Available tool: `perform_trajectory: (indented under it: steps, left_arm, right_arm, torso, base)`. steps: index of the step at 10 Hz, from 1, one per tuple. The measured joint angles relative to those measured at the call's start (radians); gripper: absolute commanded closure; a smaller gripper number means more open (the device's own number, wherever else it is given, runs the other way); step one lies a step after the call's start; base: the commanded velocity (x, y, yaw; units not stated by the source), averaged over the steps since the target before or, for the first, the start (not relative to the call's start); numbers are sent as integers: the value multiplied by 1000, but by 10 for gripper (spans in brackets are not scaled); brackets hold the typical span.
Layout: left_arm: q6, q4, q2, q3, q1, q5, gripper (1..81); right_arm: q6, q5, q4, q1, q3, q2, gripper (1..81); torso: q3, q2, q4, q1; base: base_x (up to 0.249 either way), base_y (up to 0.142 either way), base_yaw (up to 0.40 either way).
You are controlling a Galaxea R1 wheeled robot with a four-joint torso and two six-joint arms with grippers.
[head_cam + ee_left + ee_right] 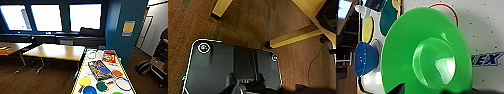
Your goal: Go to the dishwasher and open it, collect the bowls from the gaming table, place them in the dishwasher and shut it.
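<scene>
On your left stand two wood-topped desks (56, 51), well apart from anything you need. The gaming table (82, 70) runs away from you at lower centre-right, and the bowls sit at its near end.

Left to right along that near end: a yellow paddle-shaped piece (84, 81), then a blue bowl (89, 90) just beside it at the near edge, then a dark green paddle-shaped piece (102, 86), then a green bowl (117, 93) just peeking in at the bottom. Further up, a blue dish (105, 70) lies on a game box (98, 68) with an orange dish (117, 73) beside it, and a red box (109, 56) lies beyond.

Your left arm hangs over the brown floor (243, 27) by the desk legs (293, 37); I cannot tell how its fingers stand.

Your right wrist is close over the green bowl (427, 51), with the blue bowl near it. Whether that hand is wide, narrow or already on the rim, I cannot tell.

These bowls look light, stiff and glossy, so probably slippery. Take each by its rim, pinching across the wall, as the smooth base offers no purchase.
</scene>
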Motion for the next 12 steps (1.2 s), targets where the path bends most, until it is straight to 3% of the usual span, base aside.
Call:
perform_trajectory:
  steps: [7,8,9,10,11,12]
  left_arm:
    - [0,-9,2,-10,-1,0,10]
    - [0,-9,2,-10,-1,0,10]
    - [0,-9,1,-10,-1,1,10]
    - [-2,-11,1,-11,-3,-1,10]
    - [-4,-11,-2,-11,-5,2,10]
    - [-25,-11,-12,-10,-7,2,10]
  right_arm:
    - [0,18,5,-40,-14,54,10]
    - [1,18,6,-45,-39,57,811]
    - [29,28,10,-54,-69,61,811]
    - [-2,7,14,-60,-103,68,811]
    - [4,0,27,-64,-153,92,811]
    - [5,-20,41,-64,-204,116,811]
  torso:
    - [0,0,0,0]
    - [0,0,0,0]
    - [0,0,0,0]
    - [0,0,0,0]
    - [0,0,0,0]
    - [0,0,0,0]
  base:
    - [0,0,0]
    - [0,0,0]
    - [0,0,0]
    - [0,0,0]
    - [0,0,0]
    - [0,0,0]
